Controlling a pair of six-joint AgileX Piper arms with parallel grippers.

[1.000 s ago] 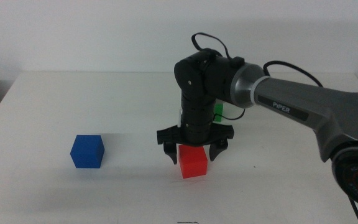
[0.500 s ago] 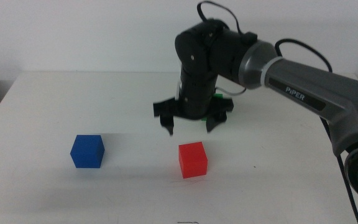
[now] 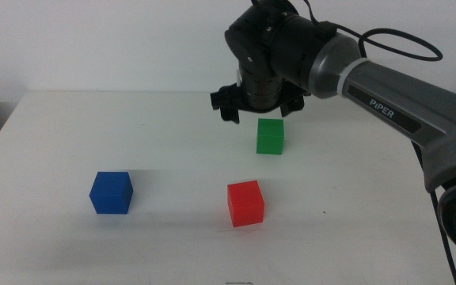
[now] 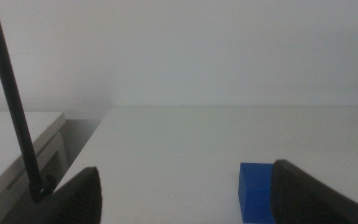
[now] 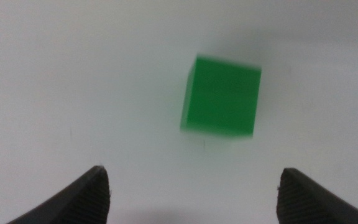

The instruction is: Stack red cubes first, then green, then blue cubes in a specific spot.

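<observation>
The red cube sits alone on the white table at front centre. The green cube sits behind it, a little to the right, and shows in the right wrist view. The blue cube sits to the left, and shows in the left wrist view. My right gripper hangs open and empty above the table, just behind and above the green cube; in its wrist view the jaws stand wide apart. My left gripper is open and waits at the table's front left corner.
The white table holds only the three cubes. Its left edge drops off beside the left gripper, with a thin black rod standing there. The right arm spans the back right.
My right gripper let go of the red cube, rose, and moved back to above the green cube. The red cube stays where it was set. The left arm has not moved.
</observation>
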